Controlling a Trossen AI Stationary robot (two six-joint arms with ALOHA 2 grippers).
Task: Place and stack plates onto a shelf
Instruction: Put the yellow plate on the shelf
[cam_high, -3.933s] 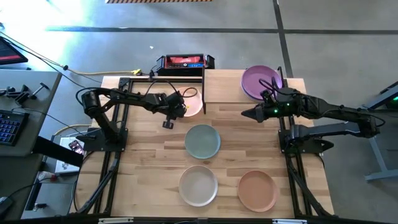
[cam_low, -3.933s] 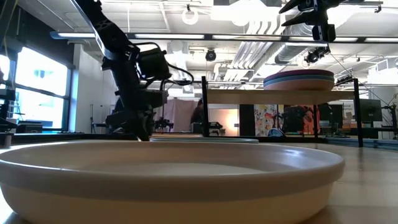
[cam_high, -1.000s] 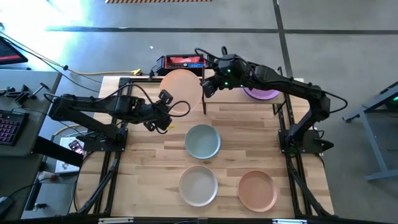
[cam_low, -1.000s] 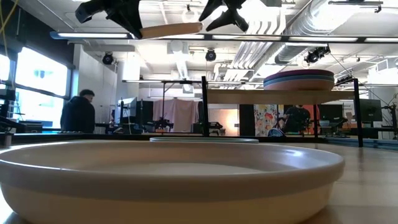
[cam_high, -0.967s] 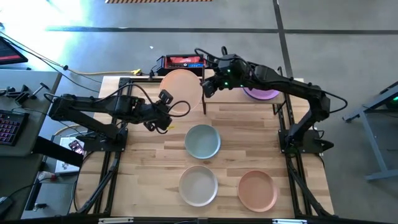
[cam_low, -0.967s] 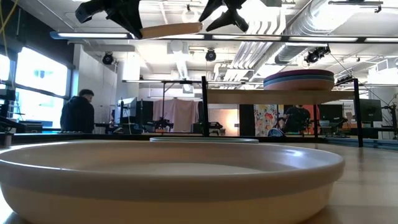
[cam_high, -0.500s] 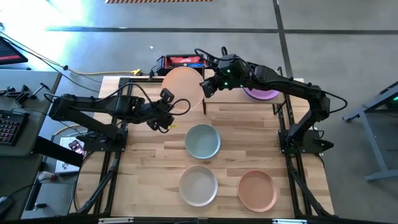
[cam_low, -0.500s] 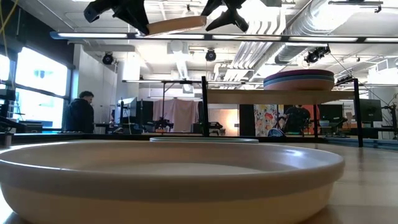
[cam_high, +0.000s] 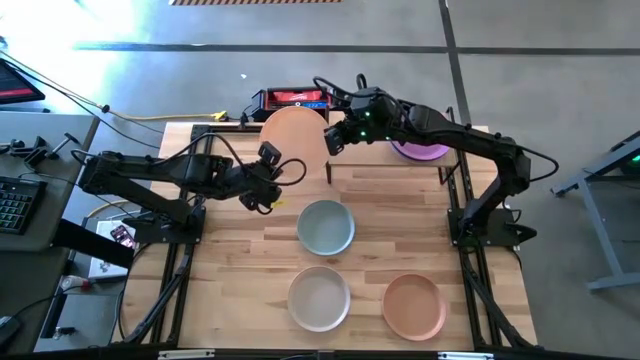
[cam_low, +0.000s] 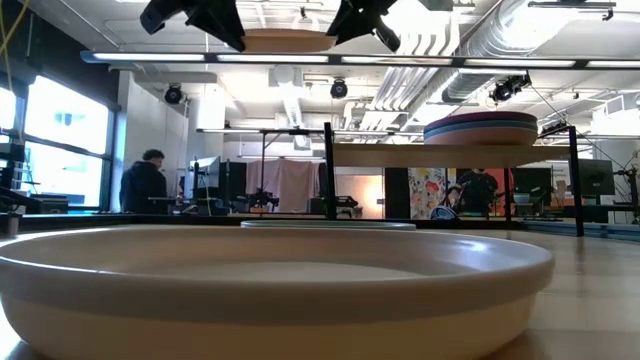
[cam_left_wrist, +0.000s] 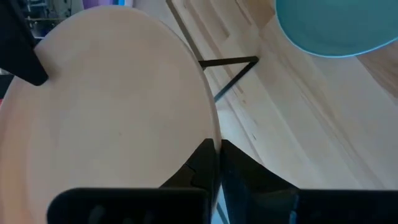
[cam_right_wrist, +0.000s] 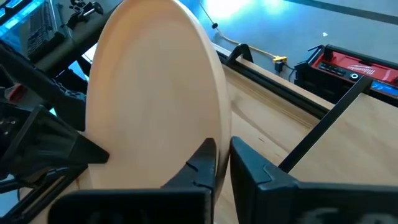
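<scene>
A peach plate (cam_high: 293, 130) hangs high in the air between my two grippers, over the shelf's left end; the low view (cam_low: 288, 40) shows it level. My left gripper (cam_high: 268, 178) is shut on its left-near rim and my right gripper (cam_high: 333, 140) on its right rim. The shelf (cam_low: 450, 155) stands at the far right of the table on black legs and carries a stack of plates with a purple one on top (cam_high: 420, 135). A pale teal plate (cam_high: 325, 227), an off-white plate (cam_high: 319, 298) and an orange-peach plate (cam_high: 413, 306) lie flat on the table. My left gripper pinches the peach plate's rim (cam_left_wrist: 211, 134) on its left-near side between its two fingers, coming roughly level from the table's left. The plate is lifted clear of everything and sits level. My right gripper pinches the opposite rim (cam_right_wrist: 219, 134) between its two fingers, coming from the table's right. It holds the plate level in the air above the shelf's height.
A red and black box (cam_high: 292, 100) sits at the table's far edge behind the shelf. The shelf's thin black legs (cam_high: 329, 165) stand just under the held plate. A person (cam_low: 145, 185) stands in the room beyond the table.
Both grippers have kept hold of the peach plate. My left gripper has gone up and a little toward the table's right and far side. The plate, tilted with its left side low a second ago, now sits level and slightly higher.
</scene>
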